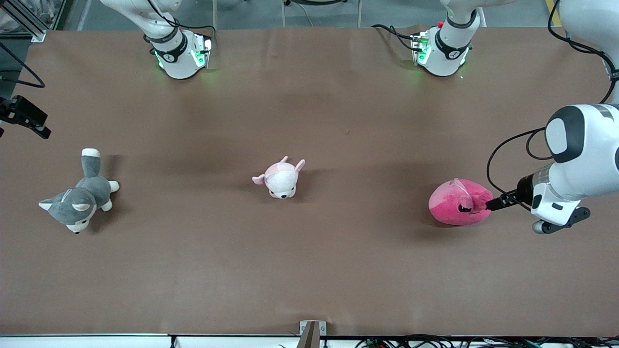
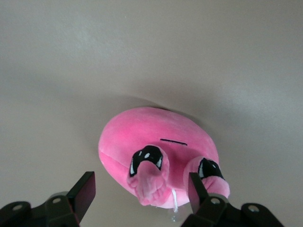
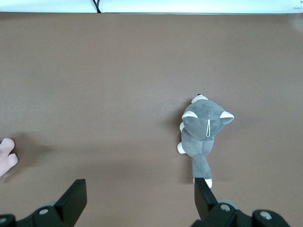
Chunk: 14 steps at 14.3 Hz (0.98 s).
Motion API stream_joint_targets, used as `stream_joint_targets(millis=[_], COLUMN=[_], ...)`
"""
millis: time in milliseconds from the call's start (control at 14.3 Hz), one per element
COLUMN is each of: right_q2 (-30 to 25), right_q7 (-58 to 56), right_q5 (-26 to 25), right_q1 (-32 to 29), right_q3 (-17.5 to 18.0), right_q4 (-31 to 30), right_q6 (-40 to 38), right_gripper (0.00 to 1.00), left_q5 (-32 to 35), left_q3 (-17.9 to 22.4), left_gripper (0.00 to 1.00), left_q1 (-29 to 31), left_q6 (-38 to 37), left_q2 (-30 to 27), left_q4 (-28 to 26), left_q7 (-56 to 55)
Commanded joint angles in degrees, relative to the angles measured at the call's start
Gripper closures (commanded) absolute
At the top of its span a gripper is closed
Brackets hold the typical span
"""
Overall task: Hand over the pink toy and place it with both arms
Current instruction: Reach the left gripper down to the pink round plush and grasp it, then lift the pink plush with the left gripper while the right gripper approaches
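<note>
So, barely started here: left end effector wide open, above pink toy at frame right, no grip yet. Right end effector open, empty, waiting. Handover, placing still ahead.

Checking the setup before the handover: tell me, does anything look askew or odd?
Nothing stands out. The pink toy, puppy plush and husky plush lie apart and intact; the open left gripper is above the pink toy.

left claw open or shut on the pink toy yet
Open. The left claw has its fingers spread above the pink toy, which lies on the table, not squeezed.
</note>
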Motion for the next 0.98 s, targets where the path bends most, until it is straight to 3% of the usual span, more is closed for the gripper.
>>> stream_joint_targets(millis=[0,420,560,700,770,910], right_q2=[-0.7,-0.7,-0.7,-0.7,-0.7,-0.7], right_q7=[0.4,0.4,0.4,0.4,0.4,0.5], right_q5=[0.6,0.6,0.6,0.6,0.6,0.6], right_q1=[0.0,0.0,-0.1,0.0,0.1,0.1], right_q3=[0.1,0.1,0.1,0.1,0.1,0.1], right_q4=[-0.1,-0.2,-0.2,-0.2,-0.2,-0.2], right_q6=[-0.5,-2.7,-3.2,-3.2,-3.2,-3.2], right_gripper=[0.0,0.0,0.0,0.0,0.0,0.0], left_q5=[-2.0,-4.0,-4.0,-4.0,-4.0,-4.2], left_q3=[-0.2,-0.1,-0.1,-0.1,-0.1,-0.2], left_gripper=[0.17,0.33,0.52,0.86,0.95,1.0], left_q1=[0.4,0.4,0.3,0.3,0.4,0.4], left_q6=[0.3,0.3,0.8,0.8,0.6,-1.7], left_q2=[0.2,1.4,1.6,1.5,1.3,0.3], left_q4=[-0.7,-1.4,-1.4,-1.5,-1.5,-1.0], left_q7=[-0.5,-0.6,-0.7,-0.7,-0.7,-0.1])
